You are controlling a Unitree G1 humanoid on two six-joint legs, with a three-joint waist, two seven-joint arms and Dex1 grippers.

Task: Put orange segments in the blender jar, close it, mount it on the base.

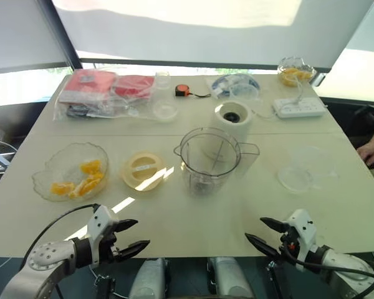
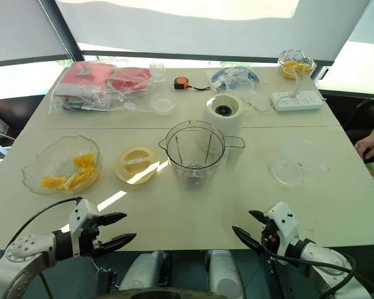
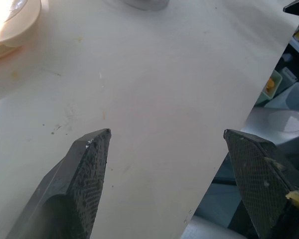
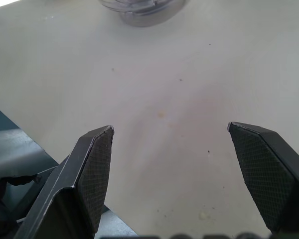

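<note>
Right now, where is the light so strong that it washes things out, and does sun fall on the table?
Eye views: the blinds behind glow white; a sun streak crosses the lid and table. Left wrist view: the lid is glared pale.

Upright lidless blender jar (image 1: 209, 159) before base (image 1: 232, 116); orange segments (image 1: 81, 179) bowled.

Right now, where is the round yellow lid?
In the left eye view the round yellow lid lies flat on the table, left of the blender jar and right of the glass bowl holding orange segments.
</note>
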